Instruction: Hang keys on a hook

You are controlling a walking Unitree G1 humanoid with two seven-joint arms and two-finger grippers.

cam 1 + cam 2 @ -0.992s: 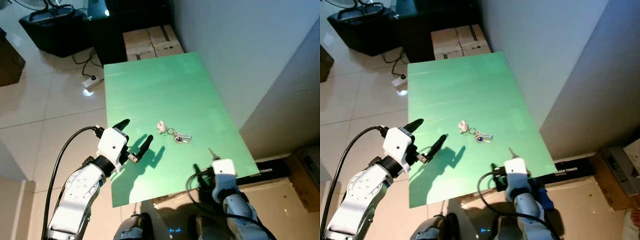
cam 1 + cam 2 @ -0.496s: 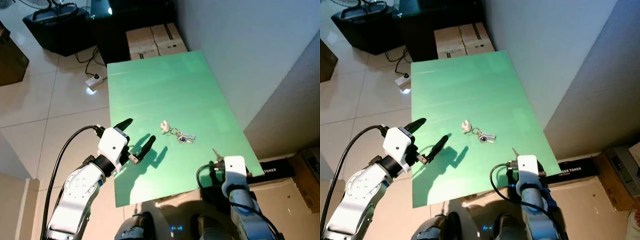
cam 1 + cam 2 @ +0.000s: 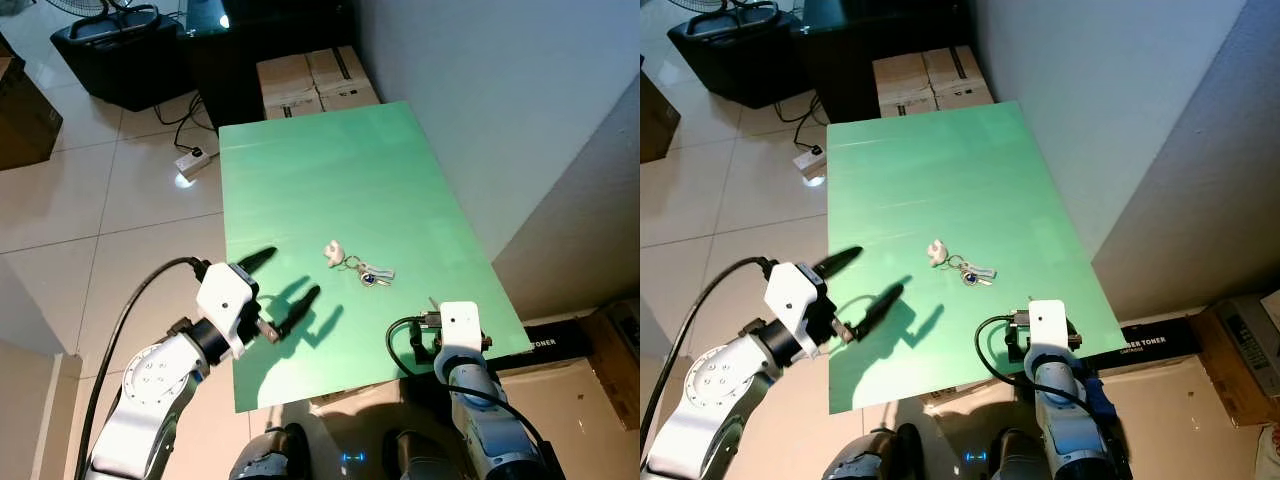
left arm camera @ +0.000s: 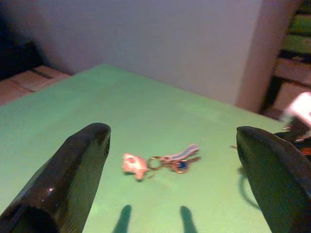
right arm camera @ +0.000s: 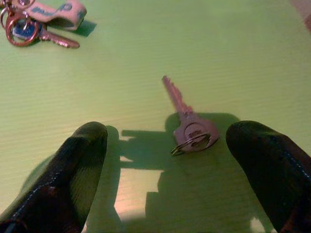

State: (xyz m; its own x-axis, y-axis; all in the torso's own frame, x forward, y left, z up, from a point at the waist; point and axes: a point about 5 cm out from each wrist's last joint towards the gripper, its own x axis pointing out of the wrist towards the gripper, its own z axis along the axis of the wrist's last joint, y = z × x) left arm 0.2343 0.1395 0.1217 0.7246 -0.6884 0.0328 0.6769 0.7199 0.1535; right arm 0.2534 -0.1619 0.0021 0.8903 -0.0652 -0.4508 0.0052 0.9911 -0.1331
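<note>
A key bunch (image 3: 358, 268) with a white charm (image 3: 333, 252) and a blue tag lies in the middle of the green table (image 3: 330, 170). My left gripper (image 3: 288, 276) hovers open over the table's near left part, pointing at the bunch (image 4: 165, 162) from a short way off. In the right wrist view a single key on a small ring (image 5: 187, 121) lies flat on the green top. My right gripper (image 5: 170, 136) is open with one finger on each side of the key, at the table's near right edge.
A grey wall runs along the table's right side. Cardboard boxes (image 3: 315, 80) stand beyond the far end, with a black case (image 3: 120, 60) and a power strip (image 3: 195, 165) on the tiled floor at the left. A black toner box (image 3: 545, 340) lies by the near right corner.
The camera has shifted slightly. My right gripper has come up to the table's near right edge. My left gripper has stayed at about the same height over the table top, still open.
</note>
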